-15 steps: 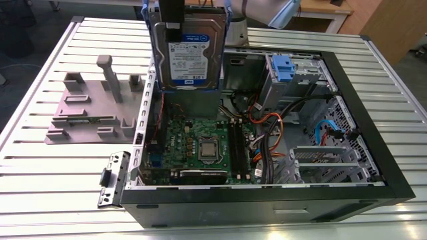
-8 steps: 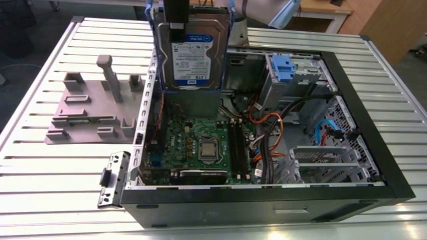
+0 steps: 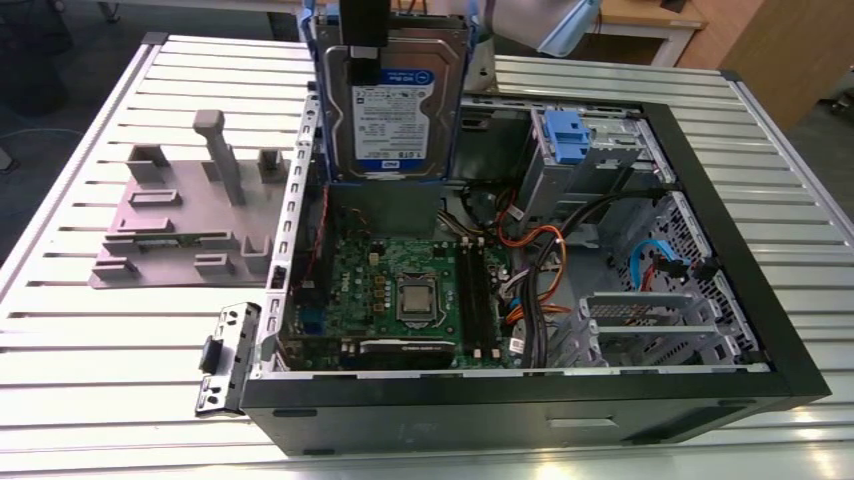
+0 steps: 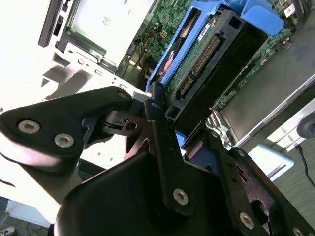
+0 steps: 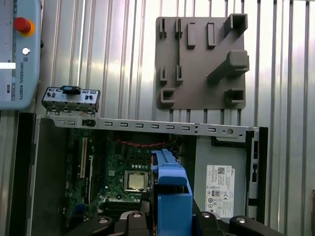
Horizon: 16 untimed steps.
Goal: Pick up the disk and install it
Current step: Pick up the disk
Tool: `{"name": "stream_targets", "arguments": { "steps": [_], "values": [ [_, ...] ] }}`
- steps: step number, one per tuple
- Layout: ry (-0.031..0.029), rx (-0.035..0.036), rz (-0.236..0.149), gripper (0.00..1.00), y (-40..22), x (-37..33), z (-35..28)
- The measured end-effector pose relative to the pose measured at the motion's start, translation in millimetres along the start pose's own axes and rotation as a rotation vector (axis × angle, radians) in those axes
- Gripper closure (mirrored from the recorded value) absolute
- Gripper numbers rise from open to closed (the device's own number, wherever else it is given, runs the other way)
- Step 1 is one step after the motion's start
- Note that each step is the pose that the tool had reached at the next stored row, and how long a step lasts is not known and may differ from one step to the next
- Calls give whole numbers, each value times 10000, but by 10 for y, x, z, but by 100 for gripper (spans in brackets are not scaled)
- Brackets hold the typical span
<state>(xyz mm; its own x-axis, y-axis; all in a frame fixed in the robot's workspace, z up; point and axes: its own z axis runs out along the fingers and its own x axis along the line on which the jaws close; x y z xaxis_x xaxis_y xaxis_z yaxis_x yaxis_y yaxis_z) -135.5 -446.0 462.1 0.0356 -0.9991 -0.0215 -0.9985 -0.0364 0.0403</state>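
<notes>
The pincer [image 4: 184, 132] is clenched on the disk [image 3: 390, 100], gripping its blue bracket. In the exterior view the disk hangs upright over the open computer case [image 3: 747, 340], above the green board [image 3: 400, 285]. Its white-and-blue label faces the camera.

The first wrist view looks down from above. There the disk is just a blue edge, and a white sticker [image 5: 220, 184] shows on a grey box inside the case. The grey stand [image 3: 174, 230] sits on the tabletop [image 3: 80, 330] beside the case.

The second wrist view shows the disk's dark side with a row of pins.
</notes>
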Motion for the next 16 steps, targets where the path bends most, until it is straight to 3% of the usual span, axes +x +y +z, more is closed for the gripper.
{"name": "stream_targets", "arguments": {
  "steps": [16],
  "values": [
    [1,-1,-1,64,-147,5,-6]
  ]
}}
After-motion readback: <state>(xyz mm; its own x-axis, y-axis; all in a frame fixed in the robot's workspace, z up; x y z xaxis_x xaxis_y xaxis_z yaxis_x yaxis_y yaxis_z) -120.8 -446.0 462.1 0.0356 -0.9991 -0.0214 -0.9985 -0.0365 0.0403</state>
